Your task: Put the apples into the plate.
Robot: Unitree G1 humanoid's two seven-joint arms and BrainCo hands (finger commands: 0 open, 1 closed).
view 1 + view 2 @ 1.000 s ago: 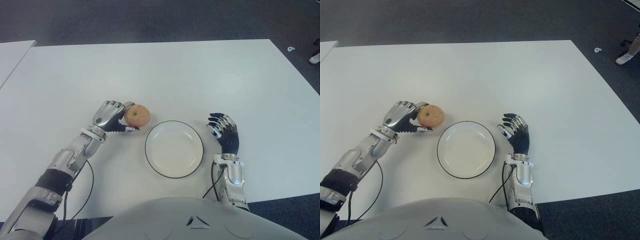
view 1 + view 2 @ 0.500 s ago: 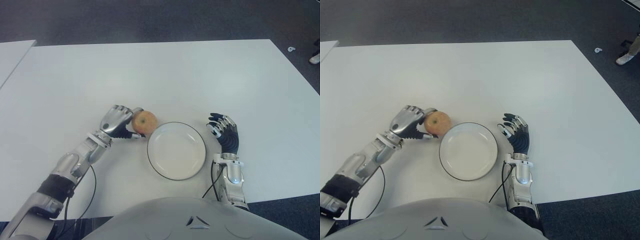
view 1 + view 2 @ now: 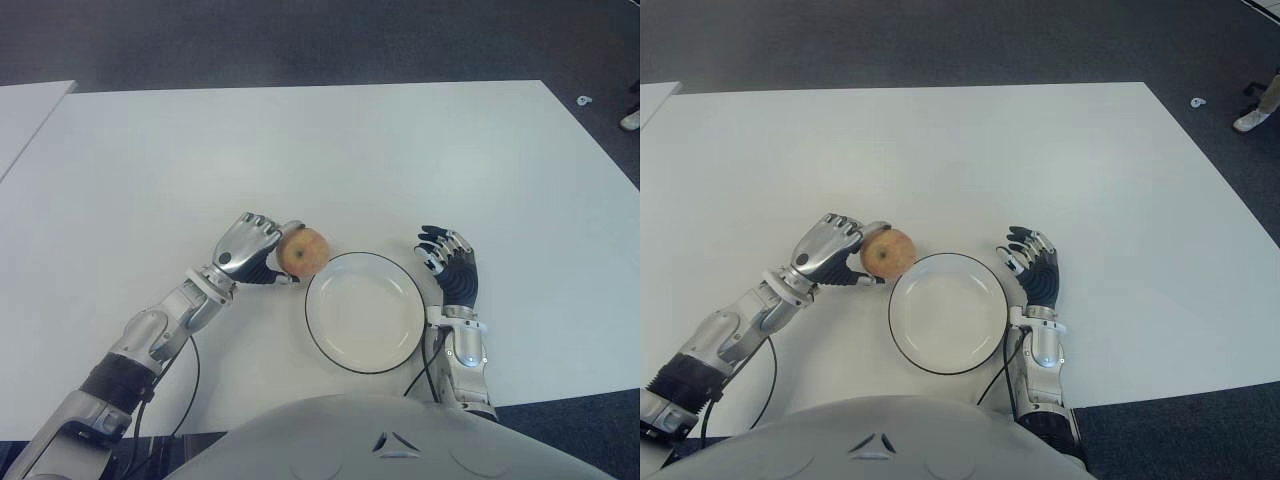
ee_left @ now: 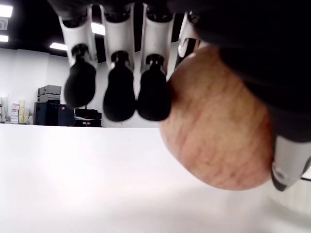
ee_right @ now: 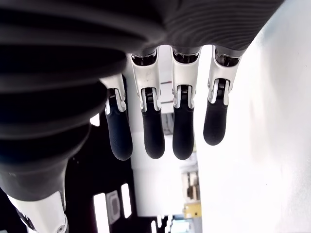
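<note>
A reddish-yellow apple [image 3: 304,251] is held in my left hand [image 3: 258,250], whose fingers curl over it just left of the plate's rim. The left wrist view shows the apple [image 4: 218,131] pinched between the dark fingertips [image 4: 153,94] and the thumb. A white plate with a dark rim [image 3: 362,268] lies on the white table [image 3: 300,150] in front of me, with nothing in it. My right hand [image 3: 452,268] shows just right of the plate, fingers relaxed and holding nothing.
A second white table's corner [image 3: 25,105] shows at the far left. Dark carpet [image 3: 300,40] lies beyond the table's far edge. A black cable [image 3: 185,385] hangs beside my left forearm.
My left hand has carried the apple rightward and nearer to the plate's left rim. The right hand has stayed where it was.
</note>
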